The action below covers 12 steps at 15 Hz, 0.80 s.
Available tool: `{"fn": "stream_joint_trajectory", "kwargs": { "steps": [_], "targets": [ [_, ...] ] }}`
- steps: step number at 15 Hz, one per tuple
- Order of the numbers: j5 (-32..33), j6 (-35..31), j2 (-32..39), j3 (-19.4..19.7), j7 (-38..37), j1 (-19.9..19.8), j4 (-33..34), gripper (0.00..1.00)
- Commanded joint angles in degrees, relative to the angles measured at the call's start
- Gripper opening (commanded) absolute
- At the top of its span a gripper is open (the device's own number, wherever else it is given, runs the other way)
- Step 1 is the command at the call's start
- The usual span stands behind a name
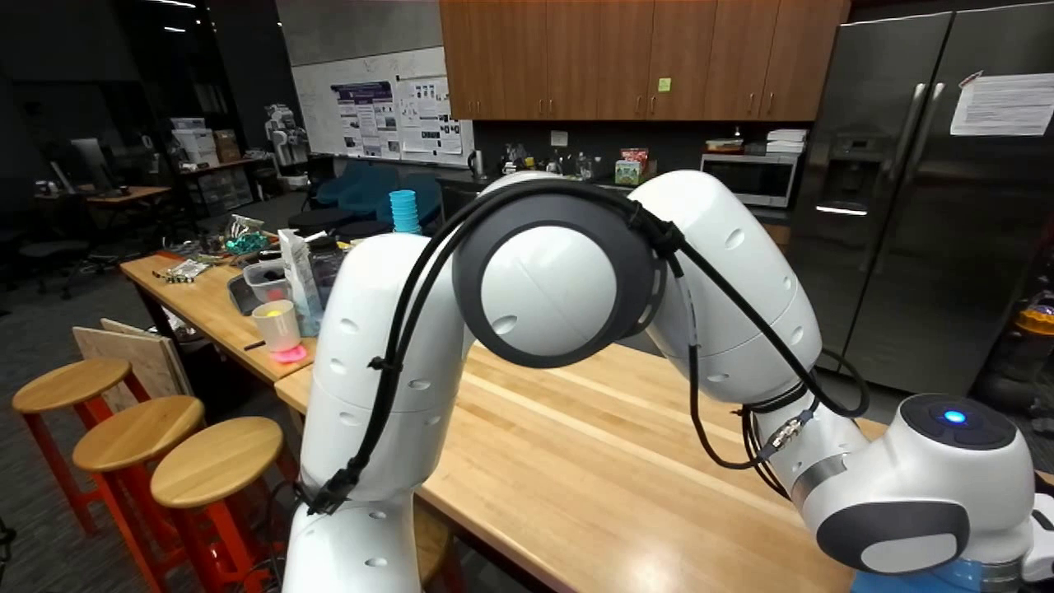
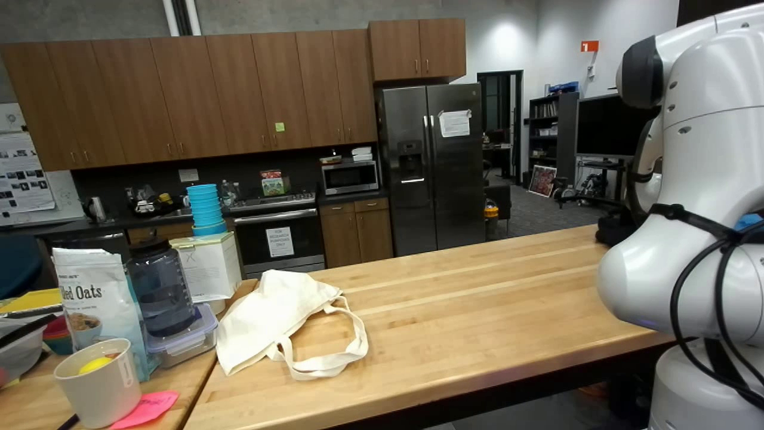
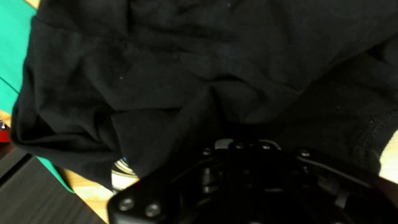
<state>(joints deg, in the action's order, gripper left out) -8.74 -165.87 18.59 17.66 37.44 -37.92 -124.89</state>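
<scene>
Black cloth (image 3: 155, 77) fills most of the wrist view, crumpled into folds with a ribbed edge at the right. My gripper (image 3: 247, 142) comes in from the bottom of that view with its jaws together. Folds of the cloth rise and bunch at the fingertips, and it looks pinched there; dark on dark, the contact itself is hard to make out. A turquoise sheet (image 3: 14, 49) shows past the cloth at the upper left. Below the cloth's lower left edge peeks a small striped item (image 3: 122, 171). In both exterior views the fingers are hidden or out of frame.
A white tote bag (image 2: 274, 316) lies on the wooden table (image 2: 453, 322). Beside it stand a cup (image 2: 101, 382), an oats bag (image 2: 98, 298) and a dark jar (image 2: 158, 286). Something blue (image 1: 922, 579) shows under the hand. Stools (image 1: 218, 461) stand along the table's side.
</scene>
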Motion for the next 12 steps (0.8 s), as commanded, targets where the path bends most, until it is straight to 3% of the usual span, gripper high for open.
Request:
{"fn": "stream_joint_trajectory", "kwargs": {
  "steps": [1, 12],
  "targets": [
    [-2.17, -2.01, -2.73, -4.18, 6.41, -2.25, -1.50, 0.00],
    [-1.20, -8.10, -12.13, -8.95, 10.94, -1.02, -9.10, 0.00]
  ]
}}
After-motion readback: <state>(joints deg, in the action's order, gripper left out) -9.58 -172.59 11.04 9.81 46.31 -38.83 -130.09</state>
